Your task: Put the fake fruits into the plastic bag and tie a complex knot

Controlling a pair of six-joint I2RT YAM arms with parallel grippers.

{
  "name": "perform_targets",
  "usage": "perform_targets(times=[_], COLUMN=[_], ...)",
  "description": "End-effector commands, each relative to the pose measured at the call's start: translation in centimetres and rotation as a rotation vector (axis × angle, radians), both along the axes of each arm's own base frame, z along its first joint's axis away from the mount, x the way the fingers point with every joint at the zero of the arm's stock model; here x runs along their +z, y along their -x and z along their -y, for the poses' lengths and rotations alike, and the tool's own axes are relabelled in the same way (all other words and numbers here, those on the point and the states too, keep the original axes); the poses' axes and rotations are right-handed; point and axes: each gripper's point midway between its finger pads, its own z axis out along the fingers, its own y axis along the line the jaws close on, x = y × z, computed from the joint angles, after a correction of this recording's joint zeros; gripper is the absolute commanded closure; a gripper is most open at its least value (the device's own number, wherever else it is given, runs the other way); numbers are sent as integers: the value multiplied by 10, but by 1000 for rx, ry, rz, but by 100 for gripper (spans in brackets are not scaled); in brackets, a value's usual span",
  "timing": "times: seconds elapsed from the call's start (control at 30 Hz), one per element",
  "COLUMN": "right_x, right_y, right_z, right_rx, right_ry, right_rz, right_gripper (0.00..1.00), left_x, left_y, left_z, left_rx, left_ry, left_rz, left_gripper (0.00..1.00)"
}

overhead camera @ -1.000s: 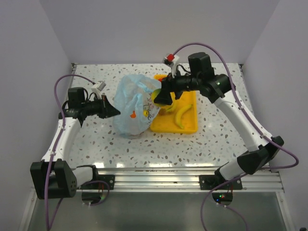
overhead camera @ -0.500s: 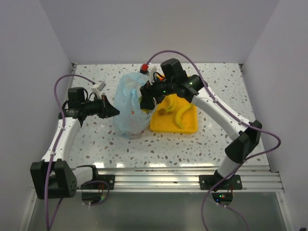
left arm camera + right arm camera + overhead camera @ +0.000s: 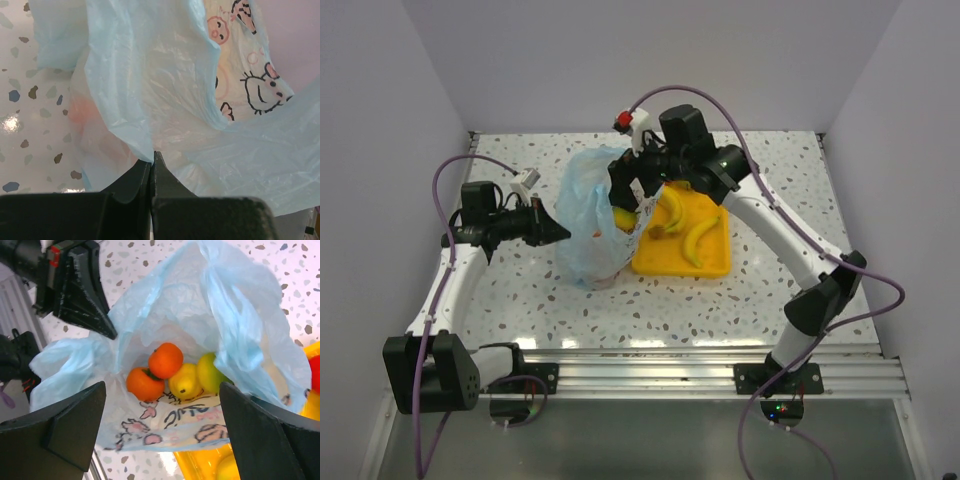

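Light-blue plastic bag [image 3: 170, 305] gaping, 2 oranges [image 3: 165, 360], lemon [image 3: 185, 383], lime [image 3: 211, 372] inside

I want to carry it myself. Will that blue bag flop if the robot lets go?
Probably floppy: the plastic bag is thin, crumpled film, draping from the left gripper. Likely bottom-heavy, since fruits sit piled inside.

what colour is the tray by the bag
Yellow; the tray shows best in the top external view.
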Motion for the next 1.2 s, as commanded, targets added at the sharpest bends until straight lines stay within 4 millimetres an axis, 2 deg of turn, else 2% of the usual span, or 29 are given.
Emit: perform_targets(times=[0.0,0.03,0.13,0.2,0.23,0.33,0.4,0.5,0.57,0.6,0.63,0.67,0.7,0.77,0.8,0.87,0.9,0.93,1.03,1.1,1.13,1.17], right_x=[52,51,34,26,14,-10,-26,-42,-47,-56,-57,-63,-71,-83,-98,-113,-110,-136,-140,-149,-145,-152], right_y=[39,42,64,67,76,79,70,37,23,5,-10,-27,-63,-96,-125,-149,-165,-176,-202,-212,-224,-227], right_z=[23,39,60,69,79,104,124,148,154,162,162,169,173,181,190,192,195,194,191,186,190,191], right_rx=[123,129,227,276,287,312,275,152,122,71,36,-83,-191,-382,-488,-633,-701,-726,-861,-909,-962,-995], right_ry=[-88,-94,-29,35,83,189,245,281,256,243,222,228,207,183,215,180,175,204,193,176,157,143], right_rz=[46,29,-30,-14,-72,-99,-101,-86,-117,-157,-150,-188,-162,-199,-171,-208,-183,-221,-192,-181,-132,-136], right_gripper=[1,2,1,2,2,4,8,9,10,10,11,11,11,9,8,7,7,7,7,5,4,3], left_x=[13,14,11,11,10,12,12,10,11,10,11,12,12,12,11,11,10,10,8,7,7,6], left_y=[-6,-7,-6,-8,-8,-10,-9,-9,-9,-9,-9,-8,-9,-8,-8,-8,-8,-8,-7,-8,-8,-8], left_z=[1,0,0,0,1,0,0,0,0,0,0,0,0,0,0,-1,-1,-1,-1,-3,-3,-3], left_rx=[-10,-7,-10,-8,-11,-10,-10,-8,-10,-7,-9,-8,-6,-8,-8,-3,-4,-2,2,7,8,7], left_ry=[20,19,20,23,25,22,21,22,22,23,22,25,24,23,24,21,19,19,19,18,19,22], left_rz=[48,53,43,41,38,39,38,37,39,35,41,37,37,39,35,35,36,36,37,37,37,32], left_gripper=[100,100,100,100,100,100,100,100,100,100,100,100,100,100,100,100,100,100,100,100,100,100])
